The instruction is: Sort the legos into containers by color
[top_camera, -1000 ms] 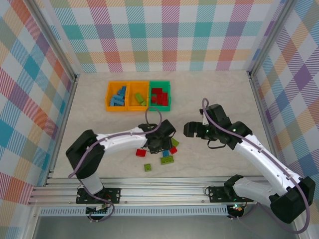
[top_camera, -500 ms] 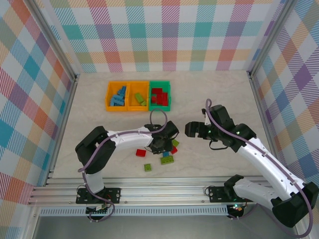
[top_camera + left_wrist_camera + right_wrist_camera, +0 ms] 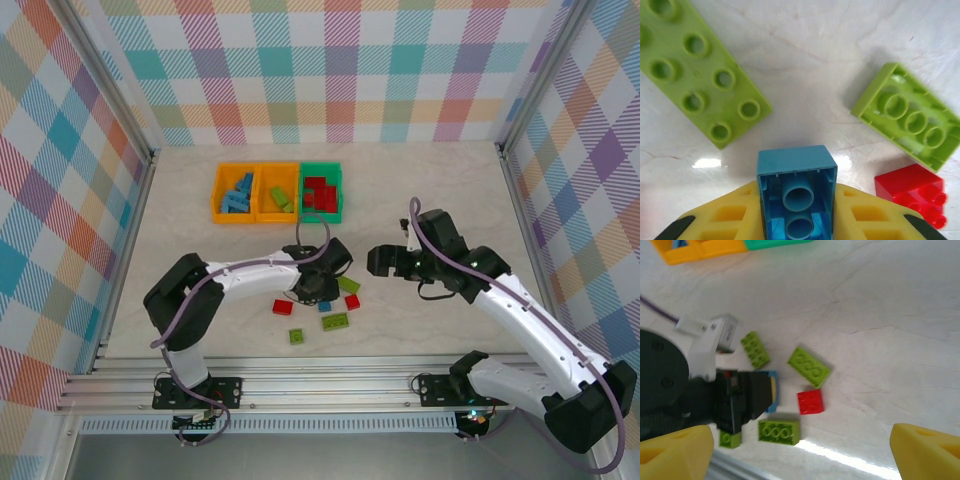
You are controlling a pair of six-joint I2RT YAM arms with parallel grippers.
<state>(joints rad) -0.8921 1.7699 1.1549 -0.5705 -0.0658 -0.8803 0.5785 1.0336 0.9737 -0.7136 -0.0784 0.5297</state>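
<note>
One blue lego (image 3: 796,175) sits clamped inside the left hand (image 3: 796,222).

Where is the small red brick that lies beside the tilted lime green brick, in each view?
Top external: red brick, a little below the picture's centre.
Left wrist: red brick, lower right corner, right of the blue brick.
Right wrist: red brick, just below centre.
Shared landmark: the lime green brick, directly above it in every view.

L end effector (image 3: 322,298), gripping blue lego (image 3: 796,175), shifted slightly left w/ it.
</note>
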